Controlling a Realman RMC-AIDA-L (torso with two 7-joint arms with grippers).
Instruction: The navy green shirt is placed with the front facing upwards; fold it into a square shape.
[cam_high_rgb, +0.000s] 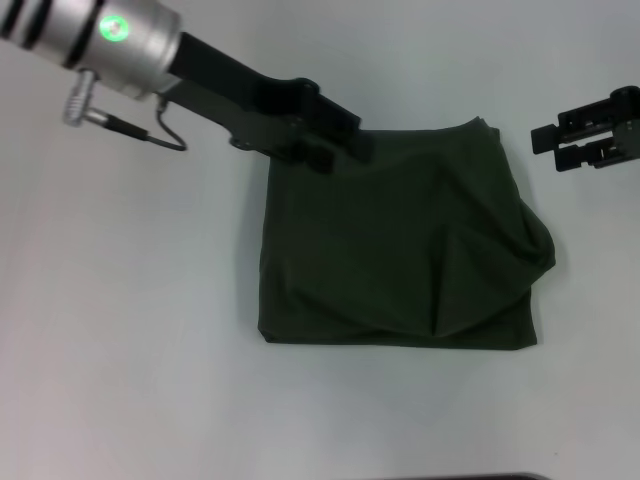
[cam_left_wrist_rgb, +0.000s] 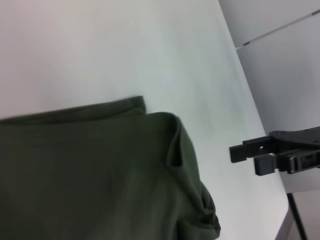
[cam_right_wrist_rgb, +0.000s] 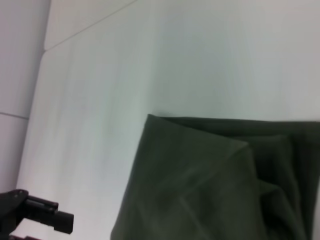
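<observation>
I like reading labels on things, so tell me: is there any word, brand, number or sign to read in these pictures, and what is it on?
None can be read.
The navy green shirt lies folded on the white table, showing only plain dark cloth: no lettering or label.
The left gripper and right gripper carry no readable marks.
The left arm's green light is no sign.

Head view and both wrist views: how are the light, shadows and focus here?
Head view: even, soft light, no glare on the white table; the navy green shirt shows dark fold shadows. Left wrist view: shirt close and soft, right gripper sharper. Right wrist view: shirt slightly blurred, table pale and featureless.
</observation>
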